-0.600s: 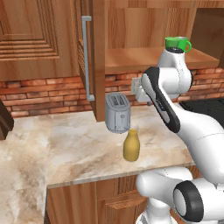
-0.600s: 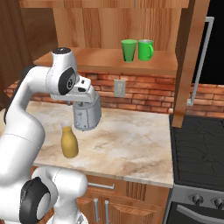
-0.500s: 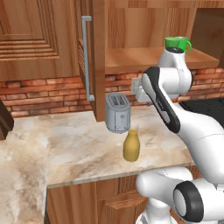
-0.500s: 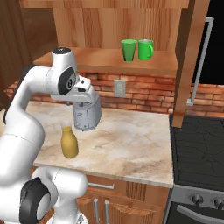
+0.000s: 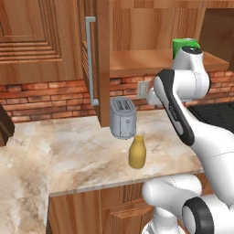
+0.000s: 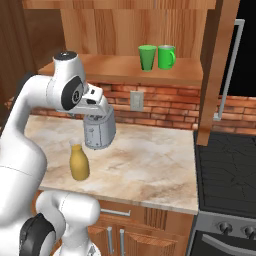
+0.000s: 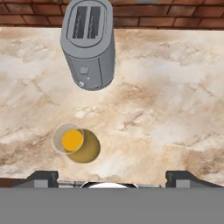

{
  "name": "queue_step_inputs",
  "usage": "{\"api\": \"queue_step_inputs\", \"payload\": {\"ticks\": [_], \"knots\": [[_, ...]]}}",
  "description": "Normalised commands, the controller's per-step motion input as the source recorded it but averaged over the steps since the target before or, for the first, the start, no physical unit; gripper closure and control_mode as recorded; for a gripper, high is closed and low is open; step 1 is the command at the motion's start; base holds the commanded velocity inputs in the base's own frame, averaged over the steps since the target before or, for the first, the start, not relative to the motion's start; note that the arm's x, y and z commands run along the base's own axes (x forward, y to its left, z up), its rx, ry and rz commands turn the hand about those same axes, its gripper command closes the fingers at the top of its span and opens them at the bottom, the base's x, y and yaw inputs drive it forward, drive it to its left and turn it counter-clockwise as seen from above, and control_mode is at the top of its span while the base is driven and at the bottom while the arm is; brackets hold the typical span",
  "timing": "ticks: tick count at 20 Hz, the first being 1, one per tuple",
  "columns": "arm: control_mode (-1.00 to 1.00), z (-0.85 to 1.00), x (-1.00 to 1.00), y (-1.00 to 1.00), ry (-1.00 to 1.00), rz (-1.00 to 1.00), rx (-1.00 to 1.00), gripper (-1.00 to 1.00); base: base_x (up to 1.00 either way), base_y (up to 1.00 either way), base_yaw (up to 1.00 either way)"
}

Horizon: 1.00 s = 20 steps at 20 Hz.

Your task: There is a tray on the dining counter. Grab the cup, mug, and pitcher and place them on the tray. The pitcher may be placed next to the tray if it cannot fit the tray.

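Only the arm moved — one pitcher (image 5: 137, 152), one toaster (image 5: 123, 117).

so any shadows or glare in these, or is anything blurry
Hand view: soft dark shadow under the toaster, no glare. Both base views: flat even light, slightly soft render, faint shadow at the pitcher's base.

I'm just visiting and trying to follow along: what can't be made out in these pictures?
- Mug, left base view: mostly hidden behind the arm's wrist.
- Toaster, right base view: its top is covered by the arm's wrist.
- Claw, hand view: just the two wide-apart tips show; the bottom edge cuts off the rest.
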Motion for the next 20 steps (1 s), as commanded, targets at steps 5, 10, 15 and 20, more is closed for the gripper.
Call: {"api": "queue_step_inputs", "payload": {"ticks": [5,10,15,20], "knots": [[-1.00,0.31,-0.22,-0.19,-0.11,-0.13,0.00,-1.00,0.00,0.00,0.00],[-1.00,0.33,-0.10,-0.13,-0.10,-0.22,0.01,-1.00,0.00,0.00,0.00],[-1.00,0.24,0.00,-0.11,-0.11,-0.26,0.10,-1.00,0.00,0.00,0.00],[-1.00,0.16,0.00,-0.21,-0.10,-0.23,0.19,-1.00,0.00,0.00,0.00]]}}
